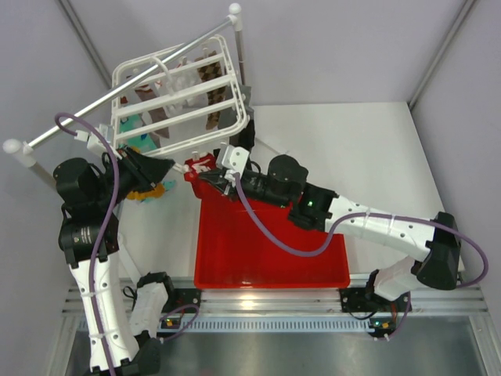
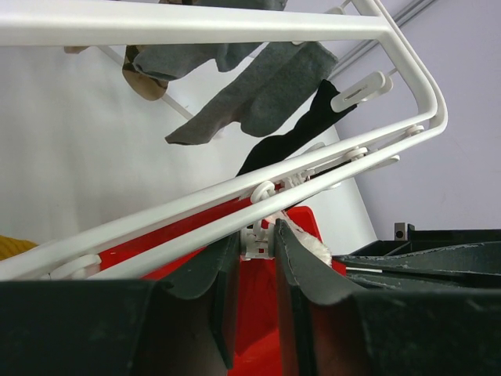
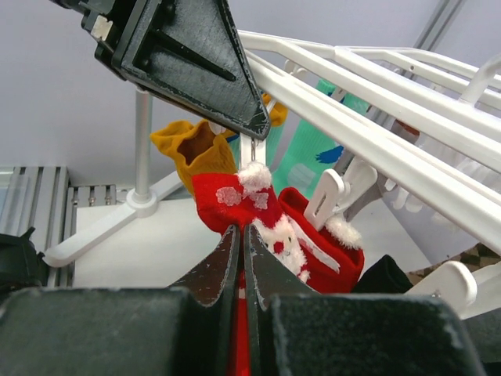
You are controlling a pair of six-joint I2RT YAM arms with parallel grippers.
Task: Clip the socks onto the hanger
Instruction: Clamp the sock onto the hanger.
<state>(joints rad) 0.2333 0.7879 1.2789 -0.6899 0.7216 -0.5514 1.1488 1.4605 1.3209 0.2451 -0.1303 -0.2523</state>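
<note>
The white slatted hanger (image 1: 196, 139) hangs from the metal rail at the back left, with several socks clipped to it, among them a black sock (image 2: 290, 141). My right gripper (image 1: 210, 178) is shut on a red sock with a white Santa pattern (image 3: 235, 200) and holds its cuff up under the hanger's near edge (image 3: 376, 133). A second red Santa sock (image 3: 329, 251) hangs beside it below a white clip (image 3: 333, 196). My left gripper (image 2: 257, 243) is closed around a small white clip (image 2: 258, 235) on the hanger's near rail, just above the held sock.
A red bin (image 1: 270, 235) lies under my right arm. The metal rail (image 1: 117, 94) stands on white-capped poles (image 3: 142, 149). Grey socks (image 2: 266, 90), an orange-yellow sock (image 3: 188, 149) and a teal patterned sock (image 3: 313, 157) hang from the hanger.
</note>
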